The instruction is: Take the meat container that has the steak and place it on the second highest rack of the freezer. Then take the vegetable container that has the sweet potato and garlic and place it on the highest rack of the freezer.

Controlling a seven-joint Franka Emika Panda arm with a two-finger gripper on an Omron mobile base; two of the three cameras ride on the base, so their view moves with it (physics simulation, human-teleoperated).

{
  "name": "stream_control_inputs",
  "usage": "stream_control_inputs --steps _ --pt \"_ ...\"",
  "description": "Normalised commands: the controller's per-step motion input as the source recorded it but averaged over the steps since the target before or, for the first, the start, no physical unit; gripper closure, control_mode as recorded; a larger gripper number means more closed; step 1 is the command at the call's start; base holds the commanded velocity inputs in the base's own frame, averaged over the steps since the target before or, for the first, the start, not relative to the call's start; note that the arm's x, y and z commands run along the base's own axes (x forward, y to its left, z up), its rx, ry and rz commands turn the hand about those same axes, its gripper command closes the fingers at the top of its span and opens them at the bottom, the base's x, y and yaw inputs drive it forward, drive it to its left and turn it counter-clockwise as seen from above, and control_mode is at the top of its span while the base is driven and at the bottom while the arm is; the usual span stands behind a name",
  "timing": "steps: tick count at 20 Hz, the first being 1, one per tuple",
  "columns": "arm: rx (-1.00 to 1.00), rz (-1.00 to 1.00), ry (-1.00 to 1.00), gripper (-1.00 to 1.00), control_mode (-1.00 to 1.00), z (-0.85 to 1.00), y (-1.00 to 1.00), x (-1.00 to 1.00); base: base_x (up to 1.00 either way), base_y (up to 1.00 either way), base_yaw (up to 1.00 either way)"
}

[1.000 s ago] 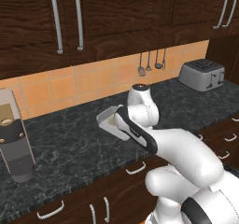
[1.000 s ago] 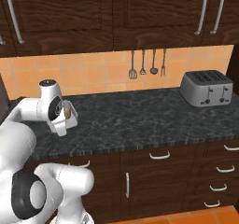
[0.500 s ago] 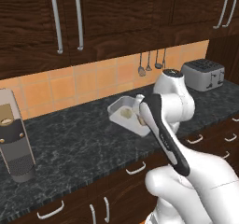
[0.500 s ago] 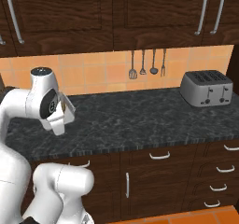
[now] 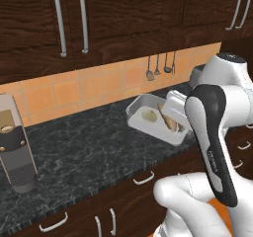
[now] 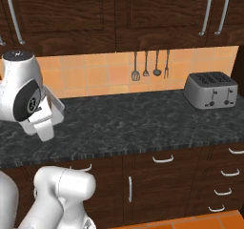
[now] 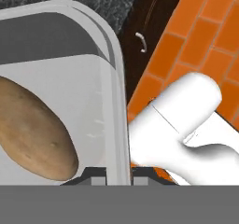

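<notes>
Carrying the vegetable container point(image 5: 159, 120), a shallow white tray, raised clear of the dark marbled table point(image 5: 84, 149) and tilted, its near right end gripped by the hand point(image 7: 119, 178). Clenched on the tray's rim, judging from the hand view: one dark fingertip on each side of the thin white wall point(image 7: 122, 139), rim running straight up between them. Inside, the sweet potato point(image 5: 168, 121) lying lengthwise toward the gripped end, tan-orange and tapered, with the pale garlic point(image 5: 148, 115) just beside it toward the far left end. Seen up close from the hand, the sweet potato point(image 7: 35, 129) resting against the tray floor just left of the pinched wall. No steak tray and no freezer to be made out from here; wall cupboards, orange tiled backsplash, hanging utensils point(image 6: 150, 65) and a toaster point(image 6: 211, 90) far right along the table, a tall grey grinder-like appliance point(image 5: 17, 149) at the left. Probably mid-transfer of the second container, with the top rack as the goal. Worth noting for the coming move: tray's long axis reaching out and leftward from the hand, held from one short end only, so most of the load sits beyond the grip. Likely risk: sagging or contents rolling if tilted further.
</notes>
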Motion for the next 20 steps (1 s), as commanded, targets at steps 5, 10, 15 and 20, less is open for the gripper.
stream_control_inputs --steps 5,10,15,20 --pt "-0.01 0.02 0.18 1.00 -1.00 0.53 -0.14 -0.76 0.00 0.00 0.00" --pt "-0.02 -0.05 0.09 1.00 -1.00 0.04 -0.05 -0.33 0.00 0.00 0.00" --pt "0.00 0.00 0.00 1.00 1.00 0.00 0.00 0.00 -0.64 -0.25 -0.47" --pt "0.00 0.00 0.00 1.00 1.00 0.00 0.00 0.00 -0.14 0.00 -0.88"
